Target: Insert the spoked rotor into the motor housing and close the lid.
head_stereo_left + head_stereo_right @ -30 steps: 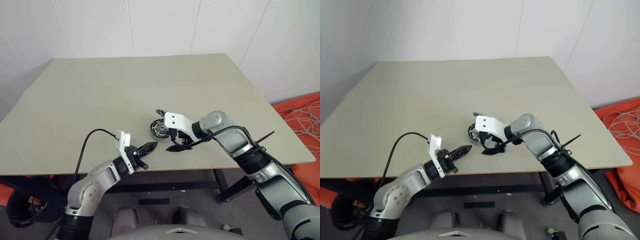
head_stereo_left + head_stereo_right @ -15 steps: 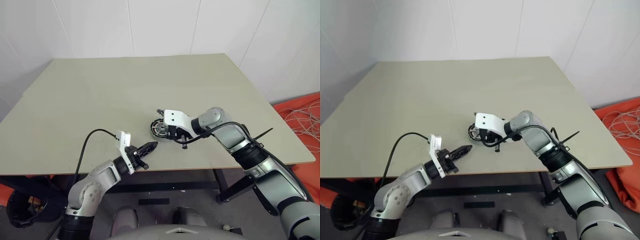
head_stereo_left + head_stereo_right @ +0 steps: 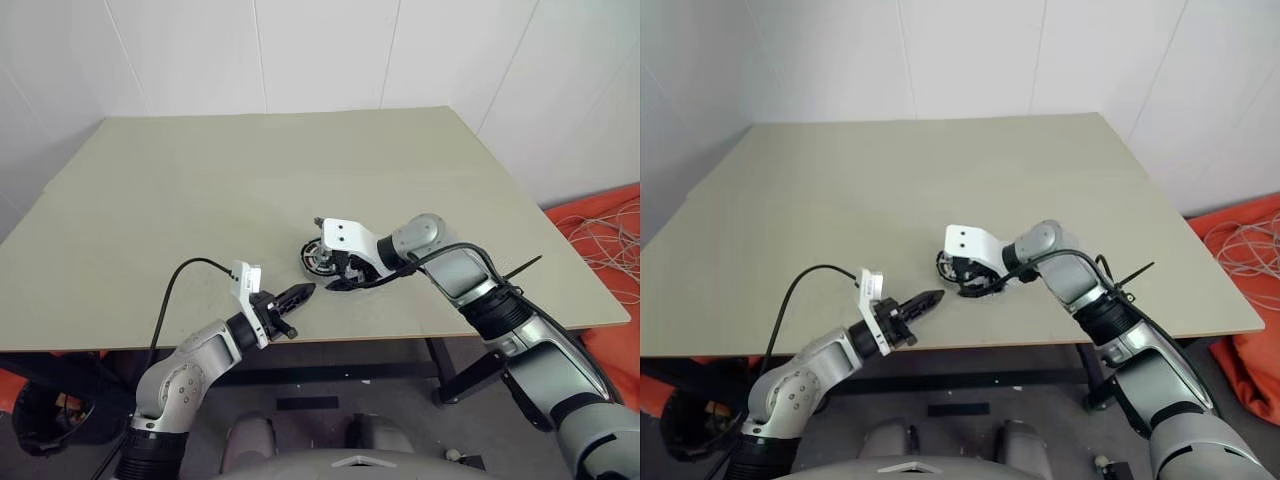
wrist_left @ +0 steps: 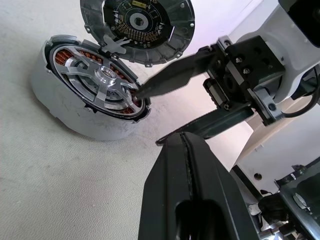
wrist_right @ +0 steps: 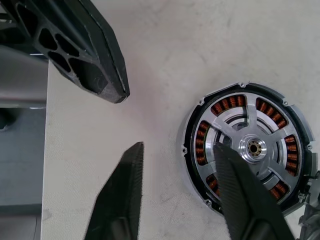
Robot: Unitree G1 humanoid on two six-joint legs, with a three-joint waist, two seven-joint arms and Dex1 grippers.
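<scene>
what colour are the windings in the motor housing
Copper-orange, in the motor housing; the right wrist view shows them best.

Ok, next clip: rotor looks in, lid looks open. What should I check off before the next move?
1. Spoked rotor seated flat inside the motor housing: ok.
2. Lid closed: not ok, it stands open at the housing's edge.
3. Right gripper empty, jaws open: ok.
4. Right gripper's finger off the rotor: cannot tell, its tip sits at the rotor's rim.
5. Left gripper out of the way, jaws shut, apart from the housing: ok.
</scene>
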